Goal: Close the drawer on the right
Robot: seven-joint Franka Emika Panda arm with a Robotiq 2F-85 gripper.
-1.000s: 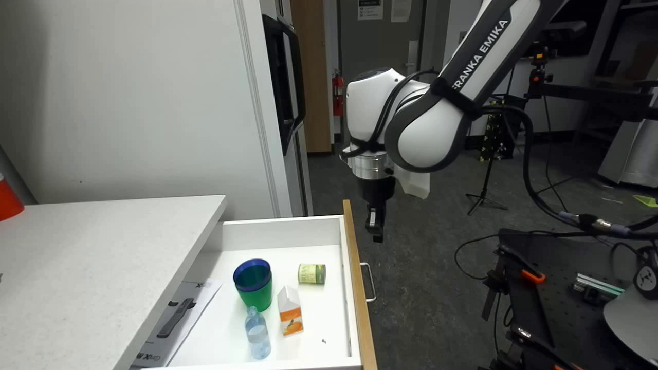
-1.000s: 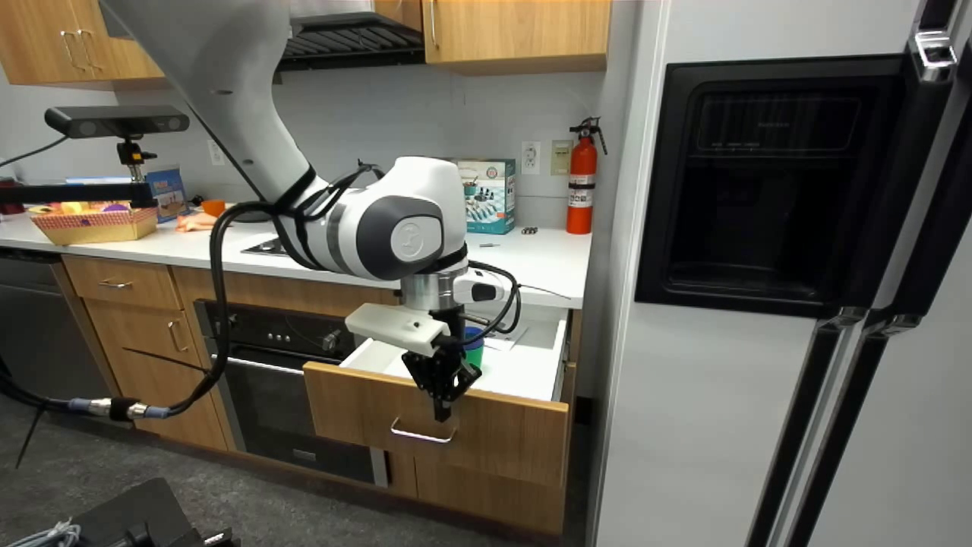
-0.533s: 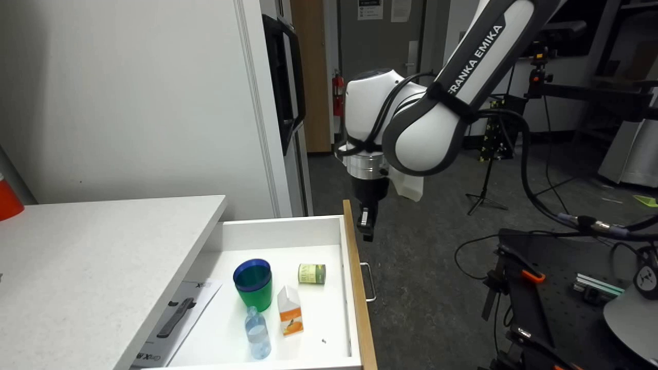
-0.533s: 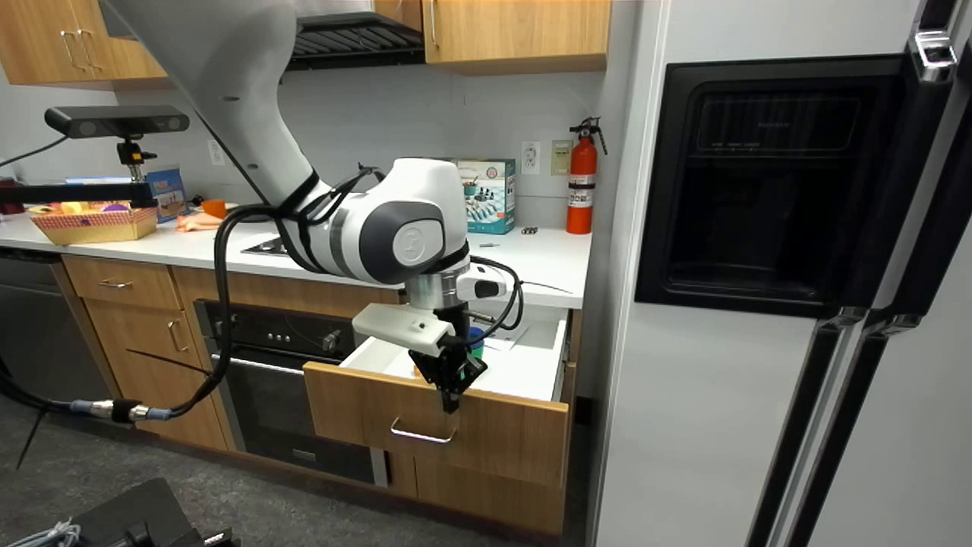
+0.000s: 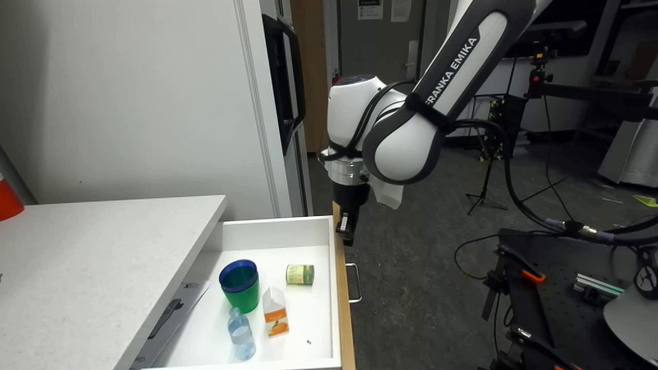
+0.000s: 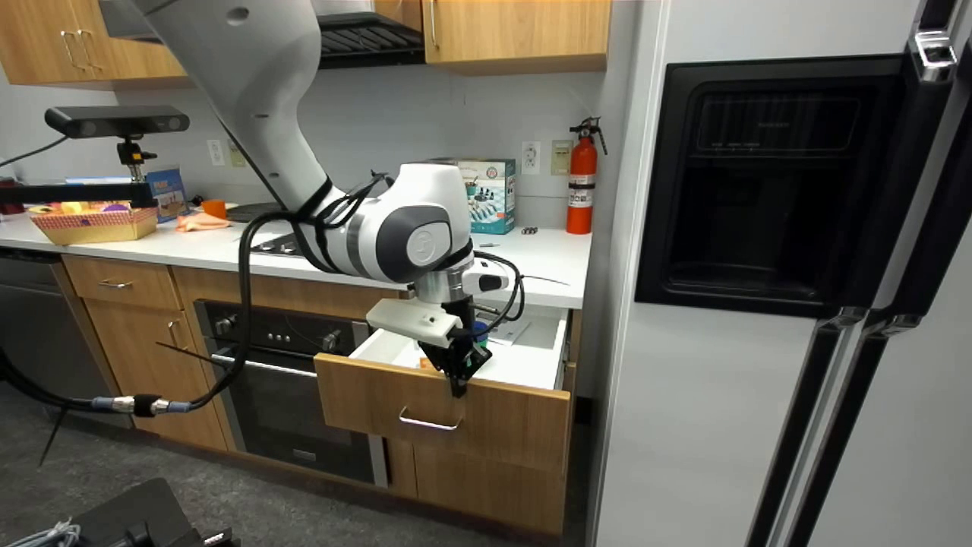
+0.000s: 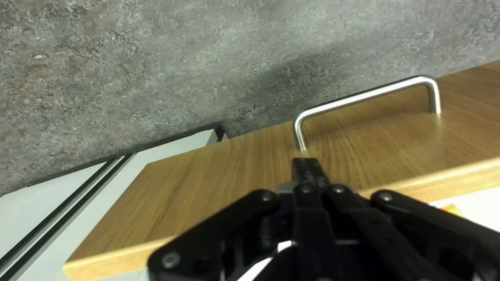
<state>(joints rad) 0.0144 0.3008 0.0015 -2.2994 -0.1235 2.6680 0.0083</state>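
Gray flooring (image 7: 156, 78) lies below the gripper (image 5: 347, 238). The drawer (image 5: 277, 232) stands open; its front panel (image 6: 516, 433) apparently touches the gripper's tip, with the handle (image 7: 363, 96) lower. Jaws are together, holding nothing. Beyond the panel from the gripper stand a green cup (image 5: 242, 297) and a carton (image 5: 275, 314). Caution: upward gripper drift may cause slippage over the panel; abrupt pushing could topple either.

— What does the frame cut off?
— In an exterior view, the drawer (image 5: 311, 311) at bottom center and a red object (image 5: 8, 200) at far left; in both exterior views, the robot arm (image 6: 266, 106) at the top.
— What's covered?
— At center in an exterior view, a blue-and-green cup (image 6: 481, 328), mostly hidden behind the gripper (image 6: 459, 389).
— Too small to tell?
— In an exterior view, a dark speck (image 5: 309, 341) low in the frame; in the wrist view, an orange patch (image 7: 451, 210) at lower right.
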